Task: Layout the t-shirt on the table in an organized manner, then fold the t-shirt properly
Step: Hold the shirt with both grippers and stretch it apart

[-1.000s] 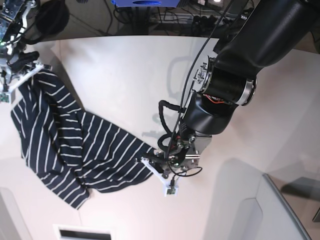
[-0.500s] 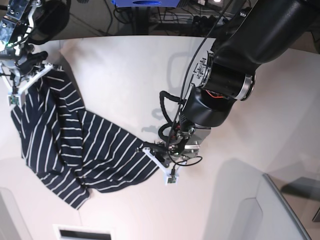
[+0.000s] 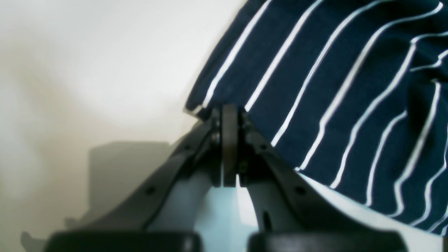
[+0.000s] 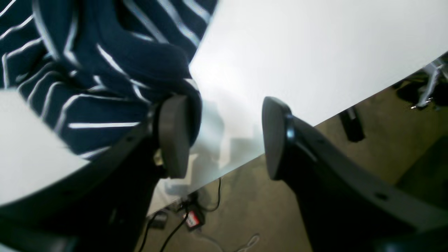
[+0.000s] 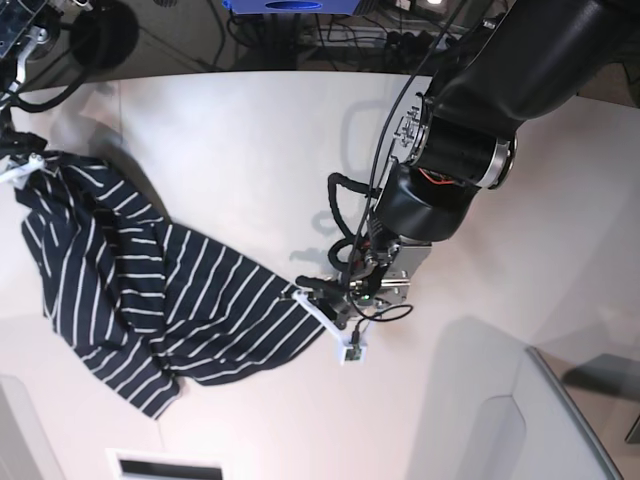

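The dark navy t-shirt (image 5: 150, 290) with thin white stripes lies rumpled across the left part of the off-white table (image 5: 250, 150). My left gripper (image 5: 306, 292) is shut beside its right edge; in the left wrist view the closed jaws (image 3: 229, 112) are at the hem of the t-shirt (image 3: 332, 87) just above the table (image 3: 87, 70). My right gripper (image 5: 17, 160) is at the shirt's far-left corner. In the right wrist view that gripper (image 4: 224, 136) stands open, and a fold of the t-shirt (image 4: 105, 70) rests against its left finger pad (image 4: 171, 136).
The table's edge (image 4: 315, 119) runs right behind my right gripper, with floor and cables (image 4: 196, 217) below it. Dark equipment and cables (image 5: 300, 30) lie beyond the curved far edge. A pale raised panel (image 5: 560, 410) sits at lower right.
My right gripper has opened and let go of the shirt's far-left corner, which now lies lower and flatter. My left gripper has shifted slightly beside the right edge.
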Available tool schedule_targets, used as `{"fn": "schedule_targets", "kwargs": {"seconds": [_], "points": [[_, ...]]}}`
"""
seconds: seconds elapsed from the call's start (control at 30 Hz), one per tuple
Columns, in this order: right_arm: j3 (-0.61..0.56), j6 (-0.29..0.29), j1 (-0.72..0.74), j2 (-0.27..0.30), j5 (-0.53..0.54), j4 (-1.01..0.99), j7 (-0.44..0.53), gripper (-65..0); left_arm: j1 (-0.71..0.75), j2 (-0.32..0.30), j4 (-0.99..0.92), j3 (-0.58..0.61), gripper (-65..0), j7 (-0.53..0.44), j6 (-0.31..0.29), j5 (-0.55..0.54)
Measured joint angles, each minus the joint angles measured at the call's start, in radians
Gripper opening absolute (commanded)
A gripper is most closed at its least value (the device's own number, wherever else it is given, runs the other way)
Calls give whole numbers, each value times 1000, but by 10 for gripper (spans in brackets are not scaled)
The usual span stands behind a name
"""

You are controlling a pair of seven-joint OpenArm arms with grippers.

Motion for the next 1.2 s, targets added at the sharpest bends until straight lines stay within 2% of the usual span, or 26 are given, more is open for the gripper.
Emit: {"fn": "schedule_targets", "kwargs": {"seconds": [0.1, 0.2, 0.27, 0.33, 0.4, 0.5, 0.57, 0.63, 0.73, 0.8, 0.87, 0.93, 1.07, 1.13, 1.2], "points": [[2, -6, 7, -1, 1, -1, 2, -344, 63, -31, 120, 0, -650, 66, -9, -3], [7, -7, 14, -5, 1, -3, 8, -344, 178, -82, 333, -24, -650, 151, -9, -8], [16, -11, 20, -2, 1, -3, 30, -344, 246, -95, 468, -100, -650, 250, 0, -3], [30, -11, 21, -2, 0, -1, 69, -344, 300, -101, 594, -188, -650, 389, 16, 6], [36, -11, 21, -2, -3, 1, 67, -344, 351, -112, 723, -257, -650, 475, 35, 23], [37, -14, 15, -2, -3, 1, 76, -344, 397, -121, 901, -293, -650, 554, 40, 33], [37, -13, 15, -5, -3, 1, 75, -344, 395, -108, 978, -289, -650, 562, 31, 24], [37, -13, 16, -3, -3, 1, 76, -344, 373, -81, 992, -261, -650, 565, 31, 23], [38, -13, 15, -2, -3, 1, 123, -344, 341, -40, 955, -129, -650, 569, 28, 22], [38, -13, 12, -2, -3, 1, 145, -344, 296, -3, 860, -31, -650, 567, 20, 18], [39, -11, -5, -1, 0, 2, 150, -344, 247, 44, 734, -8, -650, 554, 10, 9], [39, -13, -21, -2, -5, 1, 145, -344, 204, 60, 612, -18, -650, 471, 10, 3], [39, -13, -26, -2, -3, 2, 151, -344, 118, 24, 330, -31, -650, 277, 35, 23], [39, -10, -26, -3, 0, 2, 151, -344, 93, 18, 236, -32, -650, 169, 25, 13], [39, -10, -29, -2, -1, 2, 149, -344, 62, 32, 173, -30, -650, 127, 31, 16]]}}
